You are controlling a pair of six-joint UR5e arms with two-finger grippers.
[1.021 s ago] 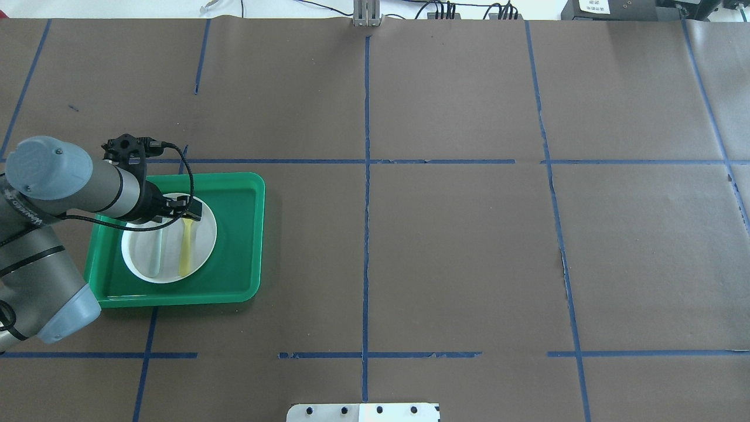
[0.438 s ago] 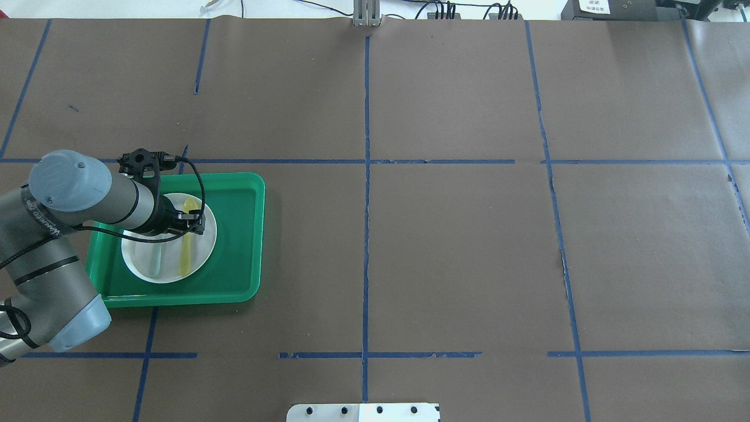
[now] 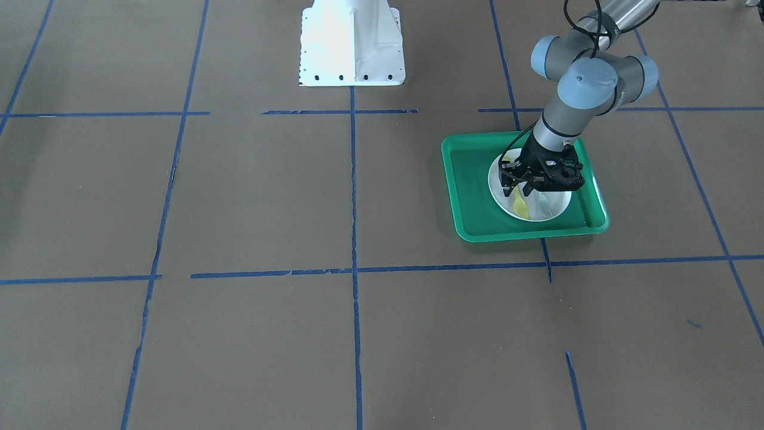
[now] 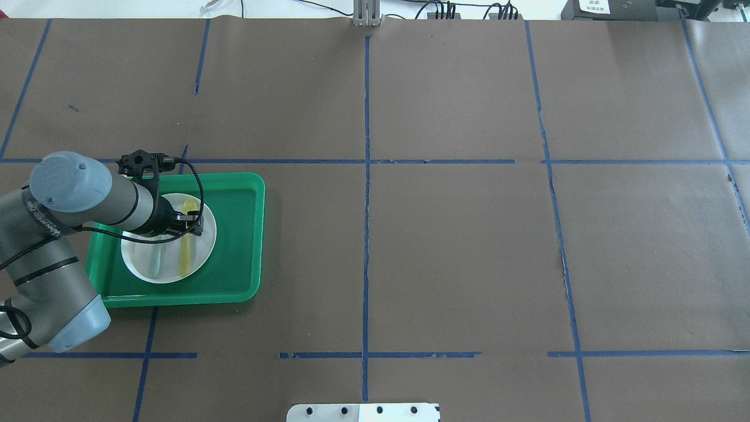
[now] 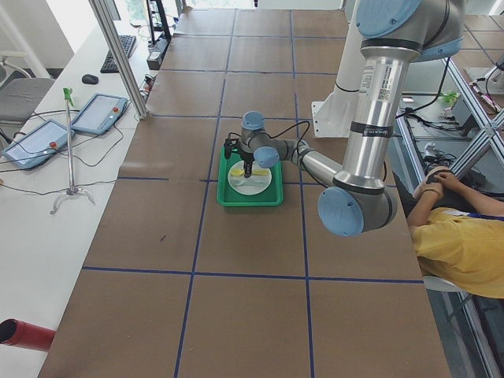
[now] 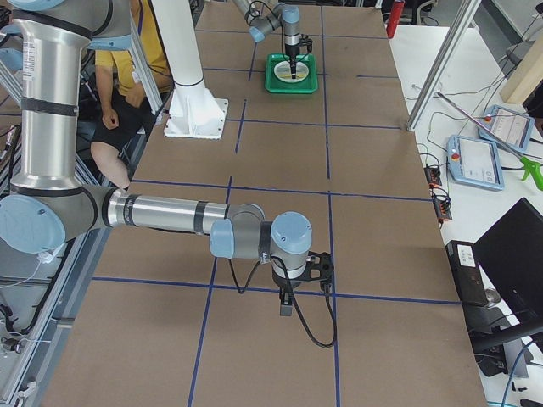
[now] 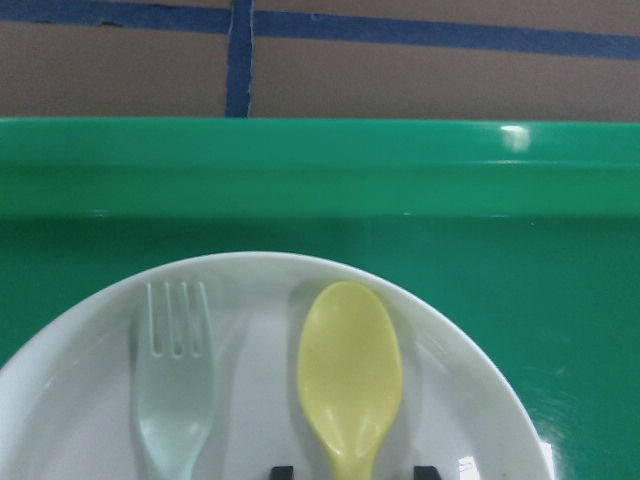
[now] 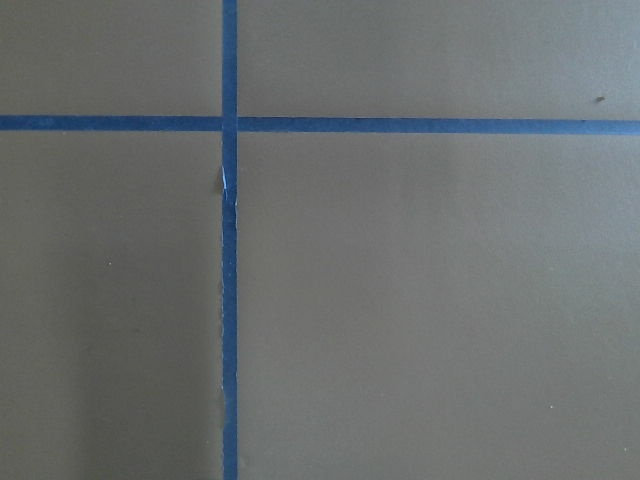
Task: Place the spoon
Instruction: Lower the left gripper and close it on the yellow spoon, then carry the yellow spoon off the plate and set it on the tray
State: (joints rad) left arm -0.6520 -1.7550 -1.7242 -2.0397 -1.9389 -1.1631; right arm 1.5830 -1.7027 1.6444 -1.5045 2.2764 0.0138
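Observation:
The yellow spoon (image 4: 186, 255) lies on a white plate (image 4: 204, 243) in a green tray (image 4: 237, 234), its bowl pointing away from the robot. My left gripper (image 4: 187, 225) is low over the plate and open. In the left wrist view its two fingertips (image 7: 283, 472) stand on either side of the spoon (image 7: 350, 370) at its neck, with a gap on each side. The spoon's bowl (image 3: 521, 206) shows below the gripper (image 3: 526, 186) in the front-facing view. My right gripper (image 6: 287, 307) shows only in the exterior right view, pointing down over bare table; I cannot tell whether it is open or shut.
A pale grey-green fork (image 7: 172, 400) lies on the plate beside the spoon, parallel to it. The tray's raised rim (image 7: 320, 165) runs just beyond the plate. Blue tape lines (image 4: 366, 176) cross the brown table cover. The robot's white base plate (image 3: 351, 42) sits at the table's edge.
My left gripper has slid back along the spoon toward the robot, uncovering the spoon's bowl, and has hardly moved since 0.4 s ago. The spoon and fork lie where they did.

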